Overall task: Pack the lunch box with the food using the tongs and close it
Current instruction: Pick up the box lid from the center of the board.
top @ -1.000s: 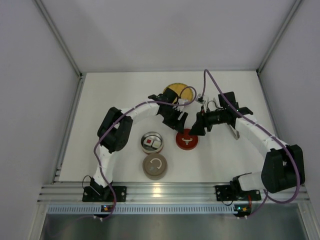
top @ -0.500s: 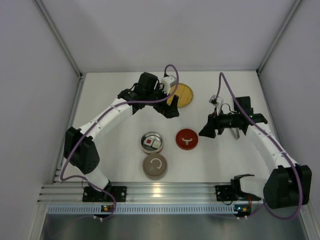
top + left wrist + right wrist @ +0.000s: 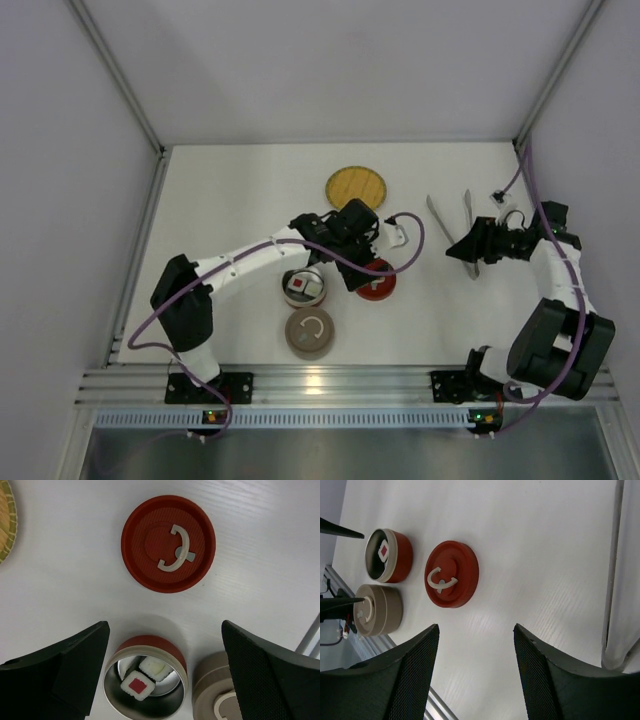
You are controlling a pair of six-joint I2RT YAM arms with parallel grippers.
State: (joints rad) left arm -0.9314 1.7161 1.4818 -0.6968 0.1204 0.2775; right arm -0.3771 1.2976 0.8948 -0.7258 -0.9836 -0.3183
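Left gripper [image 3: 165,628]: jaws flung wide, hanging above the red lid's edge, beside the open lunch box [image 3: 113,666].
Food [image 3: 137,685]: 2 pieces inside that box.
Red lid [image 3: 168,543]: flat, just beyond.
Tongs [image 3: 438,217]: lying on the tabletop [image 3: 230,200], far right.
Right gripper [image 3: 476,630]: jaws spread, empty, over them.

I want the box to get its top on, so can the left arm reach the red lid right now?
Probably yes. The left gripper hangs right by the red lid, jaws wide open and empty. Nothing lies between them, and the lid sits flat, apart from the open lunch box.
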